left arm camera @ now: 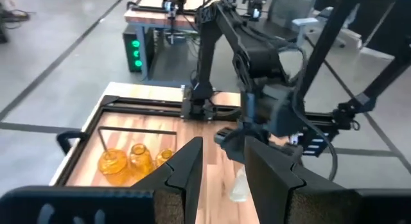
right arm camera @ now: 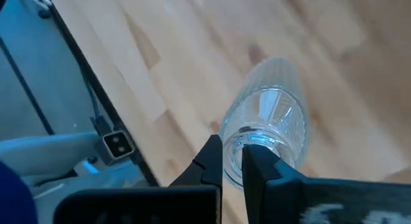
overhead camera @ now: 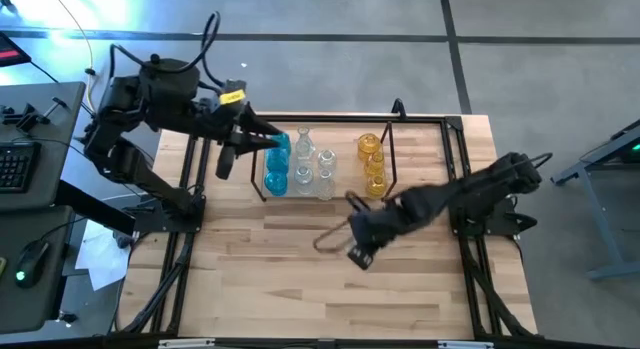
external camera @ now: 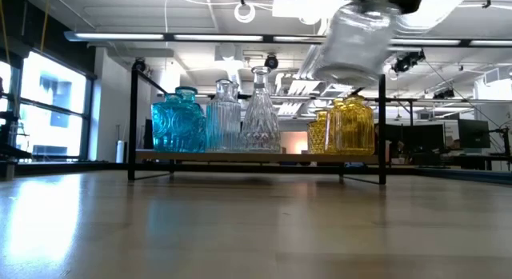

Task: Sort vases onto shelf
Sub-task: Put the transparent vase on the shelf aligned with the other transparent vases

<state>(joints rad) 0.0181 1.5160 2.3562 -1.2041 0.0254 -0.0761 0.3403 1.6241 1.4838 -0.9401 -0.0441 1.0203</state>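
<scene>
- Right claw [right arm camera: 232, 161]: I have it clamped on the neck of a clear vase [right arm camera: 270, 131], held off the counter [overhead camera: 300, 279] near centre, at 5 o'clock from the shelf [overhead camera: 392, 139].
- Left claw [overhead camera: 270, 141]: fingers slightly apart and empty, over the shelf's 9 o'clock end, above the blue vases [overhead camera: 277, 164].
- Shelf stock: blue, clear, amber vases [overhead camera: 372, 164], 9 to 3 o'clock.

Two dark jointed arms, looping black cables (yellow tag [overhead camera: 232, 95])

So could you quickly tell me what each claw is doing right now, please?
Left claw: open, empty, above the shelf.
Right claw: shut on a clear vase, lifted off the table.
</scene>
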